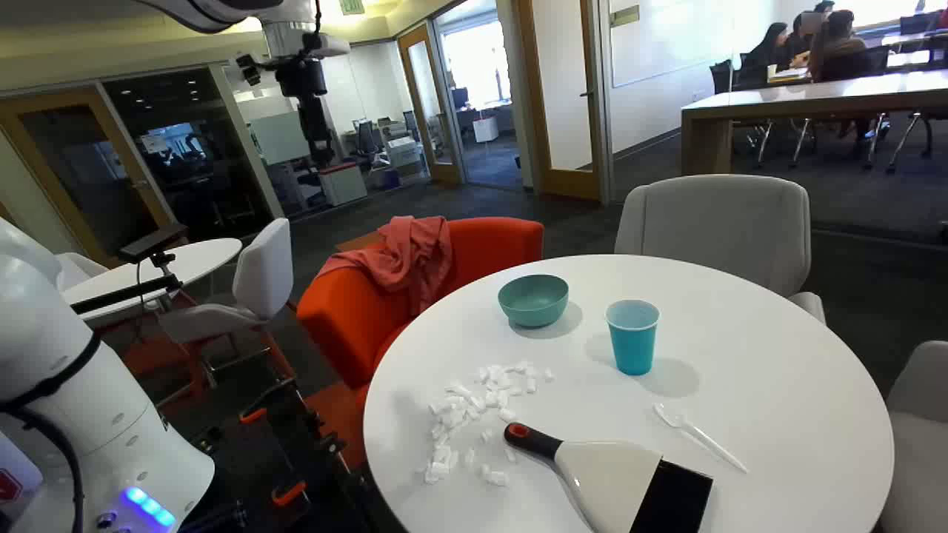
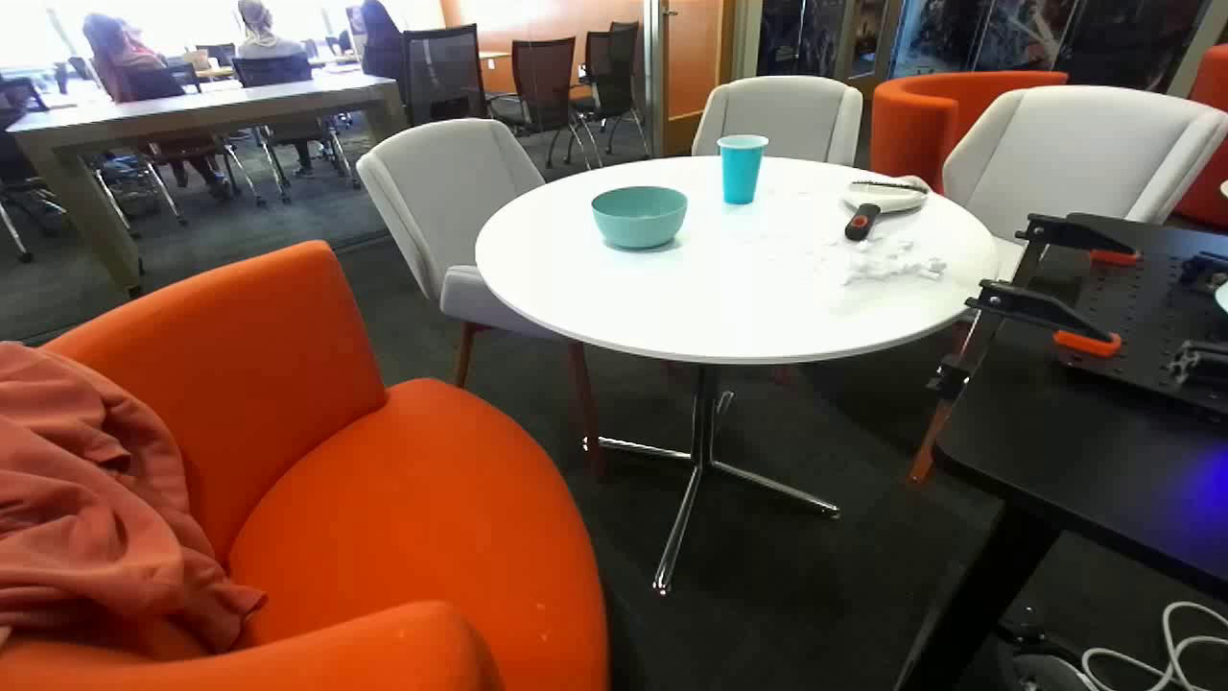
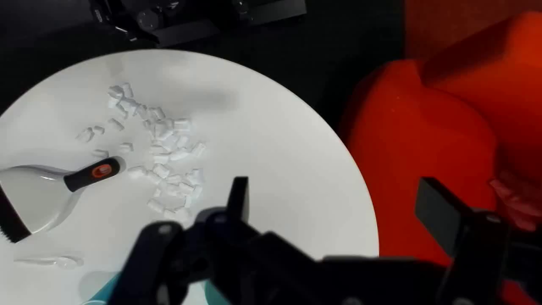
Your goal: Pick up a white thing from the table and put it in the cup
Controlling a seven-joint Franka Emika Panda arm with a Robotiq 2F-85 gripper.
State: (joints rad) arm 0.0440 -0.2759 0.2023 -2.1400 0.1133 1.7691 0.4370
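Note:
Many tiny white crumpled scraps lie in a loose patch on the round white table (image 1: 785, 355); they show in both exterior views, as one scrap (image 1: 506, 415) and the patch (image 2: 892, 264), and in the wrist view (image 3: 163, 129). The light-blue cup (image 1: 634, 344) stands upright on the table, right of the teal bowl; it also shows in an exterior view (image 2: 742, 171). In the wrist view the cup (image 3: 101, 294) is partly hidden by the gripper. My gripper (image 3: 333, 199) is open and empty. It hangs high above the tabletop (image 1: 318, 148), apart from scraps and cup.
A teal bowl (image 1: 533, 303) stands beside the cup. A whitish dustpan-like sheet with a black handle (image 1: 615, 474) lies close to the scraps. A white plastic spoon (image 1: 700, 433) lies near the cup. An orange chair (image 2: 403, 518) and grey chairs (image 1: 715, 222) stand around the table.

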